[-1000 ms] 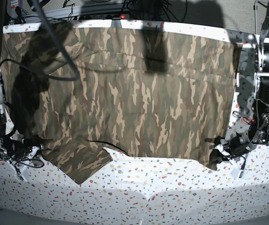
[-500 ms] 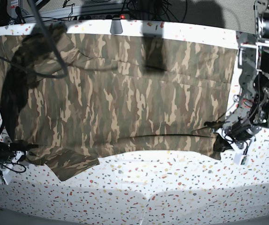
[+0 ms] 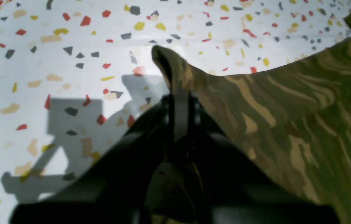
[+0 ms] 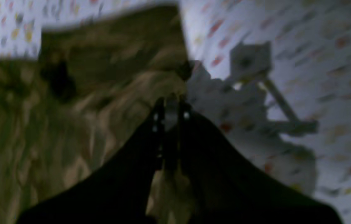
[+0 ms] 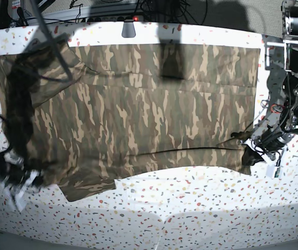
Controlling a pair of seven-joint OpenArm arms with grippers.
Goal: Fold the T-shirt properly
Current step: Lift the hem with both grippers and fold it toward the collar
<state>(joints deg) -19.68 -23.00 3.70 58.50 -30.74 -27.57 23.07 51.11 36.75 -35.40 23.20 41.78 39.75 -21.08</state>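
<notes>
Base looks down overhead; wrist views close, right seemingly blurred.

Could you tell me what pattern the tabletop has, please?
White table speckled with red, yellow and grey chips, clearest in the left wrist view.

We list: left gripper [image 3: 177, 102], black, narrow flat fingers on a broad dark wedge body, right gripper [image 4: 171, 113], black, small pale screws beside the fingers, arm frames in silver metal, black and red cables.
</notes>
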